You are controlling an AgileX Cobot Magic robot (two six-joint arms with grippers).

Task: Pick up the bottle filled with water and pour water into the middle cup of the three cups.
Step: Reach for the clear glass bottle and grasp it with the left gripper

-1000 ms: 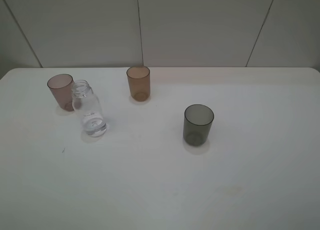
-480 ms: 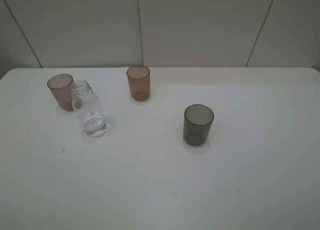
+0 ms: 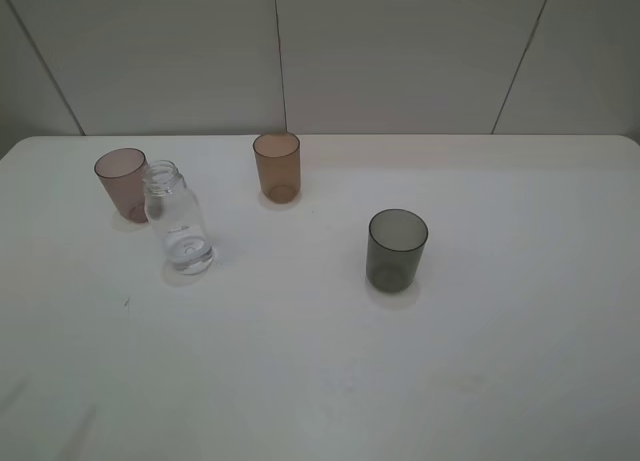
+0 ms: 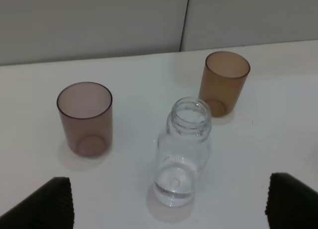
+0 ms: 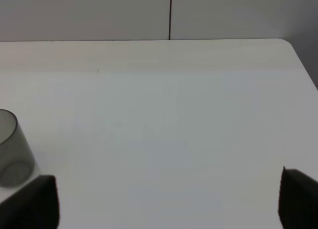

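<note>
The clear glass bottle point(image 3: 178, 221) stands upright and uncapped at the table's left, with a little water in its bottom. Just behind it to the left is the pinkish-mauve cup point(image 3: 121, 184). The amber middle cup point(image 3: 277, 167) stands further back near the centre, and the smoky-grey cup point(image 3: 397, 249) is to the right. My left gripper point(image 4: 169, 203) is open and empty, short of the bottle point(image 4: 184, 154), facing it with the mauve cup point(image 4: 85, 118) and amber cup point(image 4: 226, 82) beyond. My right gripper point(image 5: 166, 201) is open and empty, with the grey cup point(image 5: 10, 154) off to one side.
The white table point(image 3: 480, 381) ends at a grey panelled wall point(image 3: 400, 51) behind the cups. Its rounded far right corner point(image 5: 288, 42) shows in the right wrist view. Neither arm shows in the exterior view.
Bottle and cups have not moved. A faint shadow has appeared on the table at the lower left of the exterior view.
</note>
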